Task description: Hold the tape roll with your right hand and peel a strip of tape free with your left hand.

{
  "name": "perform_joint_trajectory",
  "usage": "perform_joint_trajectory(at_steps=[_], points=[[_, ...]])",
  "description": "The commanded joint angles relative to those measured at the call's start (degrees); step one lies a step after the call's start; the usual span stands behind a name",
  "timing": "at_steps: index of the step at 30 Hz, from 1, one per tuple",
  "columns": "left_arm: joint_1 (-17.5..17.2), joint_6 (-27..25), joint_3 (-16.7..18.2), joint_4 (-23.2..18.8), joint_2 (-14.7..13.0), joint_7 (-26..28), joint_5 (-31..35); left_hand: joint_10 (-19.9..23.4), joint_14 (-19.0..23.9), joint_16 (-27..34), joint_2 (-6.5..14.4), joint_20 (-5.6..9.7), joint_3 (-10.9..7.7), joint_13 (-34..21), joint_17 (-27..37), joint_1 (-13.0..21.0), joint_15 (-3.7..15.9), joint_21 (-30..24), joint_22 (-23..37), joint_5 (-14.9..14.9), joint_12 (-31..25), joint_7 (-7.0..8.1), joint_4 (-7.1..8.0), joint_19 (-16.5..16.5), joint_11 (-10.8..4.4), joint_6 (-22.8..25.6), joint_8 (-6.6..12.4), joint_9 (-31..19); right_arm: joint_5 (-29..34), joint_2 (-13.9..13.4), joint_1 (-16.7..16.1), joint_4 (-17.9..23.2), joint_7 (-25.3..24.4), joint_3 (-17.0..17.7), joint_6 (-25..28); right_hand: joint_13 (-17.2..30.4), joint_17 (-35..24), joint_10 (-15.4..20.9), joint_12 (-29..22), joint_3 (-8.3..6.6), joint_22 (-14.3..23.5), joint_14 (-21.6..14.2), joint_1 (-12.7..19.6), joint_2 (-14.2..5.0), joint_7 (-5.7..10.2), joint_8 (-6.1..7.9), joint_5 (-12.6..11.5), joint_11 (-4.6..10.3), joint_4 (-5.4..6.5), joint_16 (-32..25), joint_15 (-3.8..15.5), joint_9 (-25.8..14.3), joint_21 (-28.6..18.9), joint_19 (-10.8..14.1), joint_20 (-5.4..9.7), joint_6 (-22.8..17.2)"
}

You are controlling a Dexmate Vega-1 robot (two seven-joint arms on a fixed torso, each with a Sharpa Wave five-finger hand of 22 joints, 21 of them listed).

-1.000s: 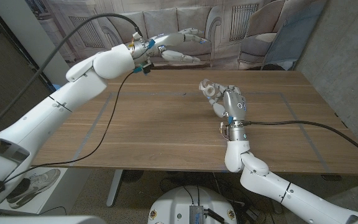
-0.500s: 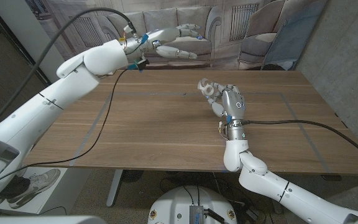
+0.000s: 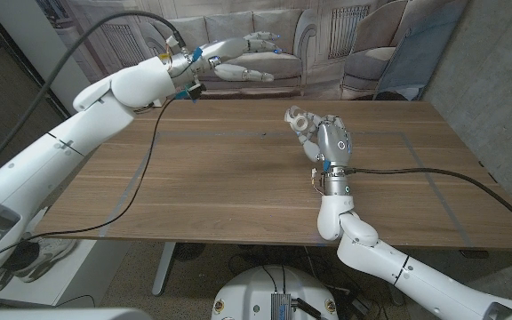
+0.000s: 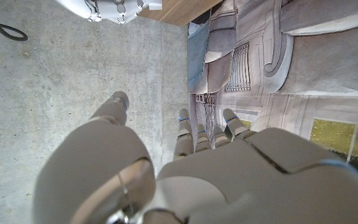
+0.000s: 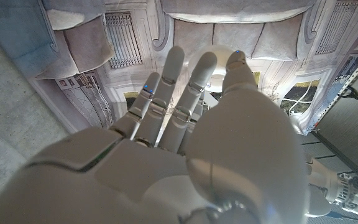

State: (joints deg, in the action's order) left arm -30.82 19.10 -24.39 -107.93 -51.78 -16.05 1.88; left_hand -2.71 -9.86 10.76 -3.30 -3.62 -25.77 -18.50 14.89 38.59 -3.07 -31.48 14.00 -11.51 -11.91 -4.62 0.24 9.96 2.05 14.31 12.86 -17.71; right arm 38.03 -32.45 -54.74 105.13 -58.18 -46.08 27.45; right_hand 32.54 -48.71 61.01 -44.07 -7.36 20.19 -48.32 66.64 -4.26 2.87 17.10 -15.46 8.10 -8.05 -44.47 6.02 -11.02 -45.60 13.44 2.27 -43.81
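Observation:
My right hand (image 3: 325,140) stands upright over the middle of the wooden table (image 3: 220,178), back toward the camera. Its fingertips grip a small pale tape roll (image 3: 296,121) at the hand's far left side. In the right wrist view the roll (image 5: 221,57) shows as a pale round shape behind the raised fingers (image 5: 174,81). My left hand (image 3: 236,59) hangs high over the table's far edge, well apart from the roll, with its fingers stretched out and spread. In the left wrist view the left hand (image 4: 197,174) has nothing visible in it. No tape strip can be made out.
A backdrop printed with a sofa (image 3: 327,44) stands behind the table. Black cables run along both arms; the left arm's cable (image 3: 145,169) drapes over the left part of the table. A concrete wall (image 3: 496,80) rises at the right.
My left arm has swung leftward and a little higher, carrying the spread hand farther from the roll. The right hand has stayed in place with the roll.

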Motion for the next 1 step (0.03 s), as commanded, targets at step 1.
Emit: perform_joint_trajectory(at_steps=[1], points=[[1.22,-1.24,-1.48,1.83,0.77,-0.55,-0.09,-0.78,-2.62,0.44,0.42,-0.44,0.20,-0.13,0.03,-0.03,-0.32,-0.27,0.24,-0.16,-0.36,0.45,-0.12,8.92,-0.02,0.01,0.20,-0.23,0.59,1.62,-0.14,0.20,-1.57,0.44,1.60,0.11,-0.13,0.04,0.21,-0.33,0.00,-0.59,1.16,-1.71,3.01,6.45,-0.43,-0.07,0.11,0.00,7.11,-5.63,-0.66,-0.36,2.64,-21.31]])
